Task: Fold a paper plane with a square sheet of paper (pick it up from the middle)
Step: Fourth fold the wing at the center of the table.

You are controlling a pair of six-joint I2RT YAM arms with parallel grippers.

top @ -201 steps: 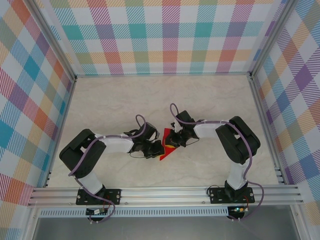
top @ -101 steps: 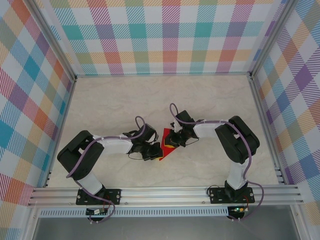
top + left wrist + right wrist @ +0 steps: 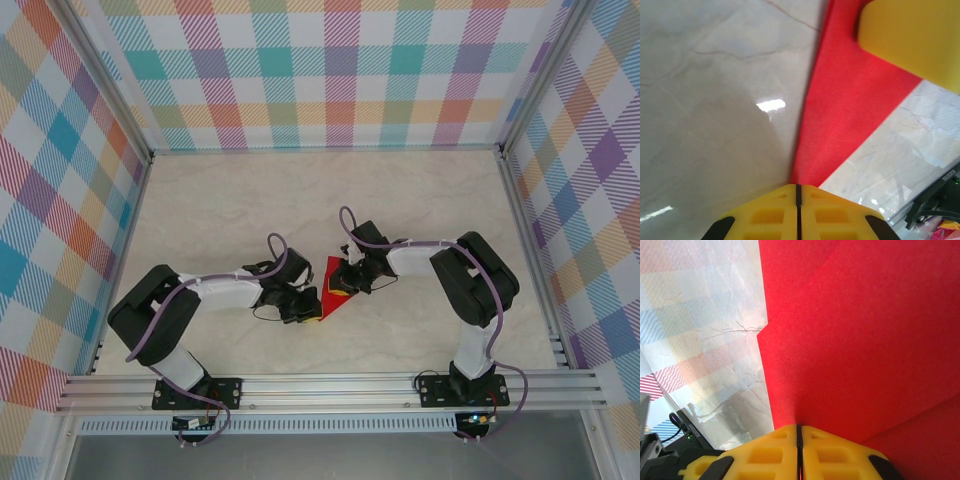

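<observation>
The bench (image 3: 250,200) is a pale cream slab with thin marble-like veins, glossy enough to throw back bright spots of light and the checked pattern of the walls. A silver rail (image 3: 330,385) runs along its near edge. On the bench, a little nearer than its middle, lies the red paper (image 3: 334,290), folded into a narrow pointed shape with overlapping layers.
</observation>
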